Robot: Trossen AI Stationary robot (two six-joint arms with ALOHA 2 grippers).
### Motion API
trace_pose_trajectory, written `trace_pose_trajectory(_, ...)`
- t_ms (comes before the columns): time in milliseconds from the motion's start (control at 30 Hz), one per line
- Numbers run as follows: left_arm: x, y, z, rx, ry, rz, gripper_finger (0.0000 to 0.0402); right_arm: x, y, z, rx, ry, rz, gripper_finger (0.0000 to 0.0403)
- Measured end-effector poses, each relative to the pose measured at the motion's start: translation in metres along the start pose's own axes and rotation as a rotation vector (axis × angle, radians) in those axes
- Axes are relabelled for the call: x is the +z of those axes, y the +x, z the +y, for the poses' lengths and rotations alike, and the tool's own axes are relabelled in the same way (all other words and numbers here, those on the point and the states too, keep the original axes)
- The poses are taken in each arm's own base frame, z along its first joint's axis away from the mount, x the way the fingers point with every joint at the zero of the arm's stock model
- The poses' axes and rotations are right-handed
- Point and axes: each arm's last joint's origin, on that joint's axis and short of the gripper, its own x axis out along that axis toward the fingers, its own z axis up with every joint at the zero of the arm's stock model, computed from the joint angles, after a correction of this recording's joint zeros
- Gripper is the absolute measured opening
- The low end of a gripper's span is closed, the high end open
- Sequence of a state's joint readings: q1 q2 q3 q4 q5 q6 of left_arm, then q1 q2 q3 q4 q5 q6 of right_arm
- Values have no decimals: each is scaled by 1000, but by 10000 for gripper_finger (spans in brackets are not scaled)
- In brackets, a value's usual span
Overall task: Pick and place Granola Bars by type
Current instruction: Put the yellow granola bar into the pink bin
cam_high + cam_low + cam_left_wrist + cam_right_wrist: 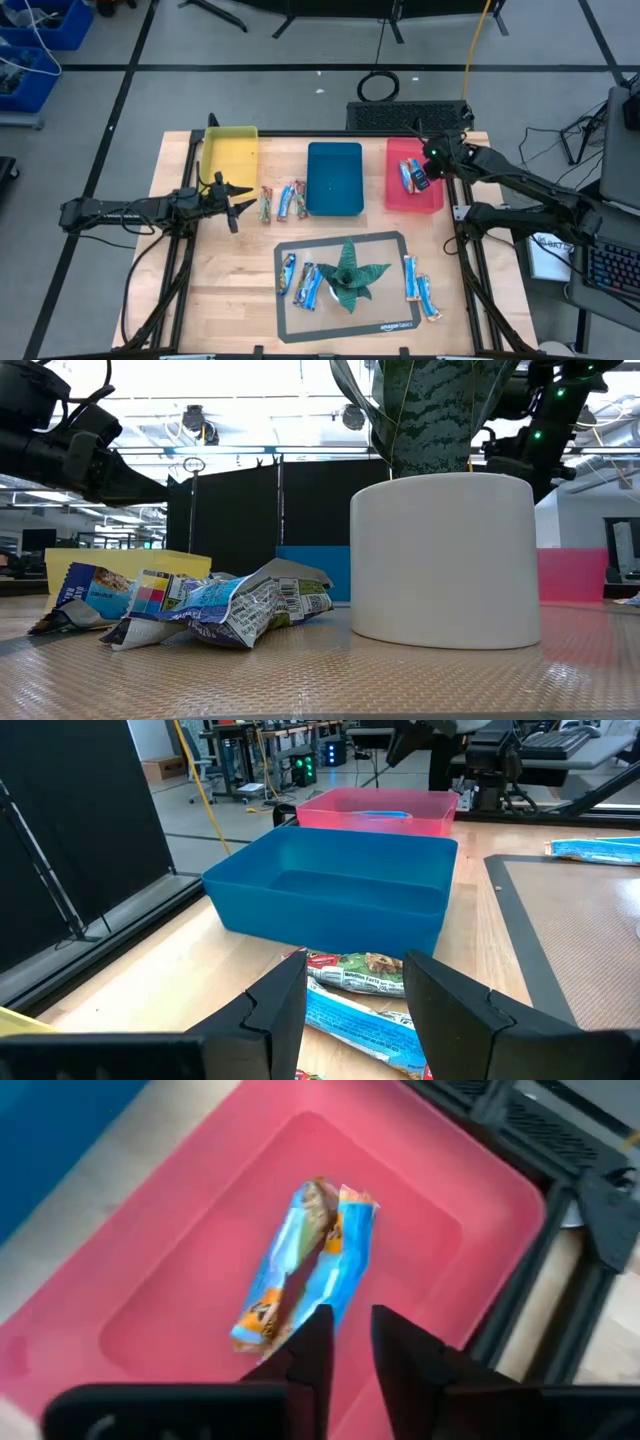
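Over the red tray (432,200) at the counter's far right, the right tool (346,1342) hangs with fingers slightly parted, grasping nothing, above two blue granola bars (305,1266) lying side by side on the tray floor. Judged best: lift straight up, clear of the wrappers. Their long axes run roughly lengthwise along the tray; the left tool (352,1000) waits released near the bars (282,202) left of the blue tray (334,178).

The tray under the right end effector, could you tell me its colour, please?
Pink-red tray; the right wrist view shows it best.

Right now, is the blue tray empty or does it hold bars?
Empty: the blue tray shows only its bare floor in the high and left wrist views; no bars lie inside.
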State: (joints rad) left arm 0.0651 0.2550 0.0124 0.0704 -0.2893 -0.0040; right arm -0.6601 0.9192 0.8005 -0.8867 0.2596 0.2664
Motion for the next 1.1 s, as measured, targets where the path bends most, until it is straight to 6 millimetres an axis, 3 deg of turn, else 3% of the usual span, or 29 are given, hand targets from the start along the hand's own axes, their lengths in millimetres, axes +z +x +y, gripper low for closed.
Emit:
trace_pose_trajectory(100,0,0,0,0,0,0,173,0,-3,3,128,8,8,100)
trace_pose_trajectory(300,0,0,0,0,1,5,173,-5,-24,23,623,16,27,115)
trace_pose_trajectory(567,-1,0,0,-1,2,15,173,-36,-57,64,822,0,152,95)
trace_pose_trajectory(833,-1,0,0,-1,1,18,173,-78,-79,109,797,36,236,93)
trace_pose_trajectory(1100,-1,0,0,-2,-4,18,173,-124,-66,139,524,26,402,93)
